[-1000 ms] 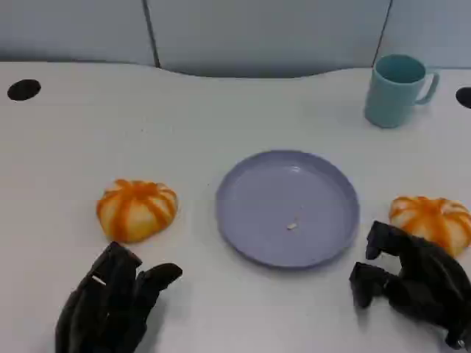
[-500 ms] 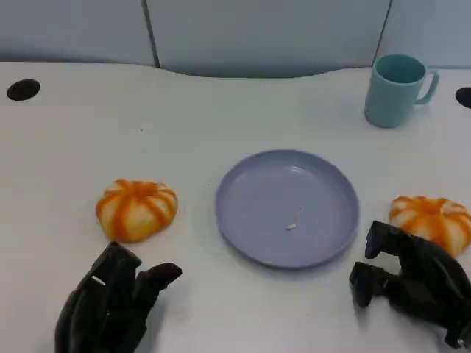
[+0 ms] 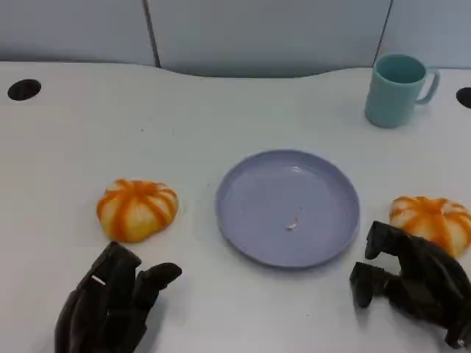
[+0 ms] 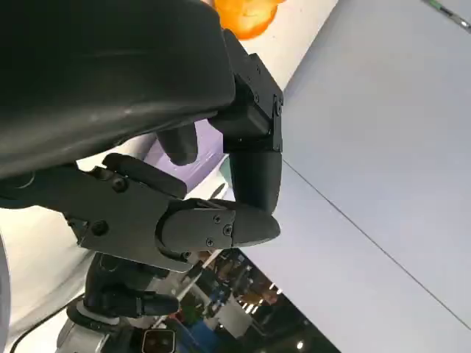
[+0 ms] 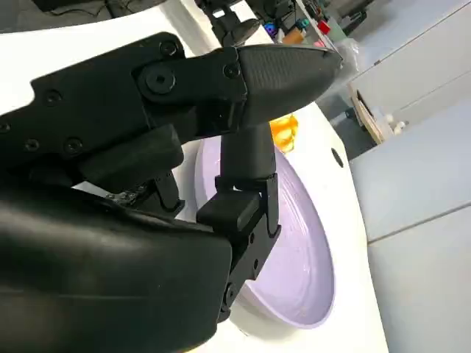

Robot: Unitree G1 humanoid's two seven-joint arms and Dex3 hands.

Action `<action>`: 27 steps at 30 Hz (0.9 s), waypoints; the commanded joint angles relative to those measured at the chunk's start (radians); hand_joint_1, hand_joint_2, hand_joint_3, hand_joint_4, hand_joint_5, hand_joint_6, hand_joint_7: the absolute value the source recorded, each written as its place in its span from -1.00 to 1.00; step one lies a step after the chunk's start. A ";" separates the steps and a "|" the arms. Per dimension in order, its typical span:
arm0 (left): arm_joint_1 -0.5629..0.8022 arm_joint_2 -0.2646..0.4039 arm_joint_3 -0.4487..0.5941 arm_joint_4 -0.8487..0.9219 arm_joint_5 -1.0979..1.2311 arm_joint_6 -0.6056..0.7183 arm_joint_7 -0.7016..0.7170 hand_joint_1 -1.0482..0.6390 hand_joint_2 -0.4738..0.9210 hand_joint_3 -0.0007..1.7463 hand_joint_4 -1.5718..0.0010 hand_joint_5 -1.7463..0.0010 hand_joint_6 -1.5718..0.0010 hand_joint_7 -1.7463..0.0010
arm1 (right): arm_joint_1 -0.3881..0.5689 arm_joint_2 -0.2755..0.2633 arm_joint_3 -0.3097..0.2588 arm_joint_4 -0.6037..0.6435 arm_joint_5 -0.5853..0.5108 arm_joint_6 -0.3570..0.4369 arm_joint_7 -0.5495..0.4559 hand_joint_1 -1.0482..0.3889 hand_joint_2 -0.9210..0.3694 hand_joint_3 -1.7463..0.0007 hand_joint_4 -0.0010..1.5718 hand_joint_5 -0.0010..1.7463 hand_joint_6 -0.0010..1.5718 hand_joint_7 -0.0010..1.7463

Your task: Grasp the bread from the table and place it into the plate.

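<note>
A lilac plate (image 3: 287, 208) sits near the middle of the white surface (image 3: 221, 110), with a small pale crumb (image 3: 293, 226) lying on its floor. Two orange-striped pieces of bread lie on the surface, one on each side of the plate. The left bread (image 3: 137, 209) is at 9 o'clock from the plate, well apart from its rim. The right bread (image 3: 433, 221) is at 3 o'clock from the plate, near the picture's edge.

The left robot hand (image 3: 110, 305) hovers at 7 o'clock from the plate, just at 6 o'clock of the left bread but not touching it; its fingers are spread apart and it holds nothing. The right robot hand (image 3: 412, 283) lies at 5 o'clock from the plate, just beside the right bread, with its fingers curved forward and apart and nothing between them. Whether its back touches that bread cannot be told.

A teal mug (image 3: 397, 90) stands upright at 1 o'clock from the plate, well apart, handle turned to the right. A dark round hole (image 3: 23, 90) in the surface lies far off at 10 o'clock.

In the right wrist view the plate (image 5: 294, 257) lies beyond the fingers (image 5: 250, 81), and a bit of bread (image 5: 284, 131) shows past its far rim.
</note>
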 commanded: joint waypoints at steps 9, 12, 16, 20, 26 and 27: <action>0.005 0.017 0.007 -0.003 0.016 -0.022 -0.006 -0.32 1.00 -0.50 0.11 -1.00 0.32 -0.74 | 0.023 -0.006 -0.003 0.028 -0.011 0.001 -0.005 -0.26 -1.00 0.64 -0.02 0.95 -0.12 0.70; 0.001 0.032 -0.001 -0.015 0.057 -0.085 -0.019 -0.34 1.00 -0.50 0.17 -1.00 0.38 -0.73 | 0.025 -0.002 -0.002 0.017 -0.008 0.016 -0.014 -0.26 -1.00 0.64 -0.02 0.95 -0.11 0.70; 0.012 0.047 -0.027 -0.094 0.193 -0.216 0.045 -0.41 1.00 -0.61 0.31 -0.79 0.36 -0.26 | 0.025 0.004 -0.003 0.019 -0.005 0.008 -0.007 -0.25 -1.00 0.64 -0.02 0.96 -0.11 0.70; 0.021 0.074 -0.056 -0.180 0.340 -0.343 0.108 -0.34 1.00 -0.70 0.34 -0.34 0.25 0.43 | 0.030 0.008 0.003 0.015 -0.015 -0.012 -0.013 -0.26 -1.00 0.62 -0.02 0.97 -0.11 0.71; -0.006 0.189 -0.102 -0.235 0.753 -0.606 0.266 -0.32 1.00 -0.80 0.46 0.12 0.34 0.94 | 0.026 0.015 -0.001 0.020 0.001 0.009 -0.007 -0.25 -1.00 0.64 -0.02 0.99 -0.12 0.73; -0.009 0.207 -0.107 -0.260 0.824 -0.608 0.299 -0.33 1.00 -0.84 0.50 0.18 0.36 0.96 | 0.028 0.016 0.001 0.016 -0.001 0.006 -0.009 -0.25 -1.00 0.65 -0.01 0.99 -0.11 0.74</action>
